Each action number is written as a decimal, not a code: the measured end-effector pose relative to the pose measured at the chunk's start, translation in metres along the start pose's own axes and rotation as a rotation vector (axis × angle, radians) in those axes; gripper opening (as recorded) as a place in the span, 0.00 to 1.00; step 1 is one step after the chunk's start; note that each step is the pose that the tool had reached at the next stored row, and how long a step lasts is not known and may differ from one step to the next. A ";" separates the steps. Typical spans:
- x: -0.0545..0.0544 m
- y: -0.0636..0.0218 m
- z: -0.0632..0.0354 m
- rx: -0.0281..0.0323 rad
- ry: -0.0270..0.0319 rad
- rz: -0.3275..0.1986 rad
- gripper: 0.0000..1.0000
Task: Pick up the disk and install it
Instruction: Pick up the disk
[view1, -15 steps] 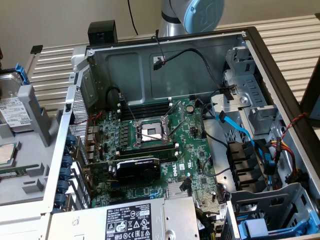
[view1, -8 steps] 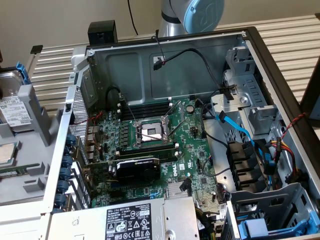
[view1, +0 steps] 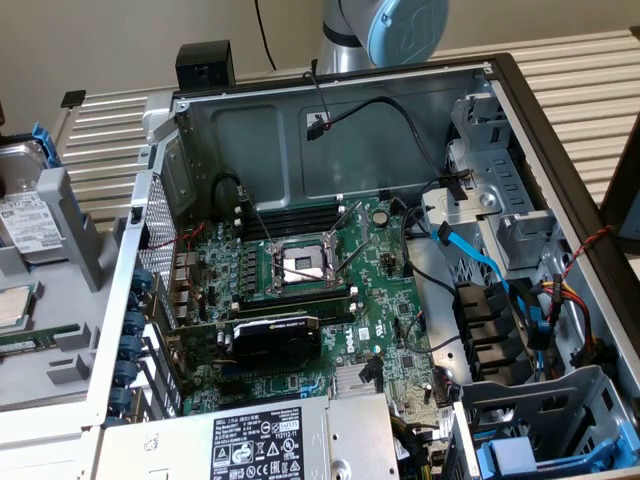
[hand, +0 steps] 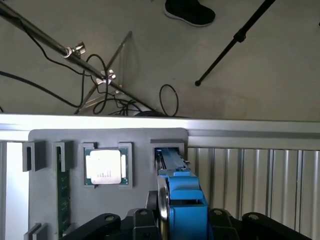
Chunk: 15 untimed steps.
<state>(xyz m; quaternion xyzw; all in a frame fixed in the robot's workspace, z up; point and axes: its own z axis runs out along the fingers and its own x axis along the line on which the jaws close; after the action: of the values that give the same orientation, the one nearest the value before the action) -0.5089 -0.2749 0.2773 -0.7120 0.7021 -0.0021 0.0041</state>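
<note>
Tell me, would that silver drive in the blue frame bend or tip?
Probably stiff and heavy: the silver-grey hard drive in a bright blue plastic carrier looks boxy, metal. It stands on edge in a slot of the grey tray, so it might tip if bumped.

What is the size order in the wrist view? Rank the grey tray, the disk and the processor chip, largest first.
1. grey tray
2. disk, edge-on and nearest the camera, so its place over the chip is unsure
3. processor chip
</note>
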 end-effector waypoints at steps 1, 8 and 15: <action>0.001 0.0001 0.0000 0.0016 -0.0004 0.000 0.38; 0.006 0.0009 -0.0001 0.0093 -0.0029 0.000 0.38; 0.008 0.0012 -0.0001 0.0115 -0.0044 0.001 0.38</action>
<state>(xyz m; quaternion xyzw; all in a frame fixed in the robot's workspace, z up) -0.5100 -0.2834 0.2773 -0.7118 0.7023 -0.0045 0.0098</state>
